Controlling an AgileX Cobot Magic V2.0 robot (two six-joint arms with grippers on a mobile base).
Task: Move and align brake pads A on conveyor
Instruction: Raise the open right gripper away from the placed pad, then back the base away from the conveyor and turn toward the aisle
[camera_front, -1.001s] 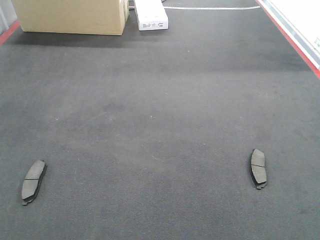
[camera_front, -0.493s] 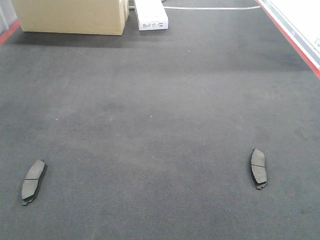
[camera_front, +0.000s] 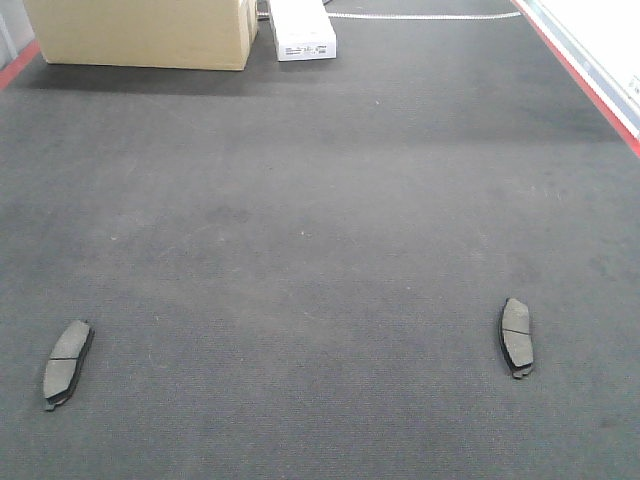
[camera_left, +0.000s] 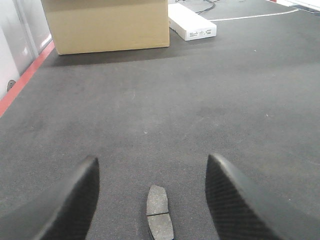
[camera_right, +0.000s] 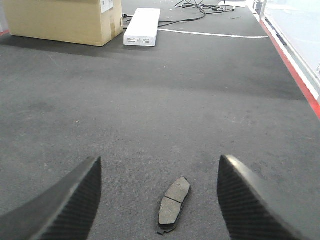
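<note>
Neither brake pad has shifted over the last second: the left brake pad (camera_front: 67, 363) and the right brake pad (camera_front: 516, 337) lie flat, friction face up, near the front of the conveyor belt (camera_front: 320, 200). They are well apart, one toward each side, each running roughly lengthwise along the belt. The left hand (camera_left: 152, 162) has its fingers spread wide and holds nothing; in its wrist view the left brake pad lies on the belt between the two fingers, pointing straight away. The right hand (camera_right: 160, 161) is likewise wide and empty, the right brake pad between its fingers, angled slightly to the right. At the far end stand a cardboard box (camera_front: 140, 30) and, just beside it, a white carton (camera_front: 300, 30); a red edge strip (camera_front: 585, 80) borders the belt's right side.
</note>
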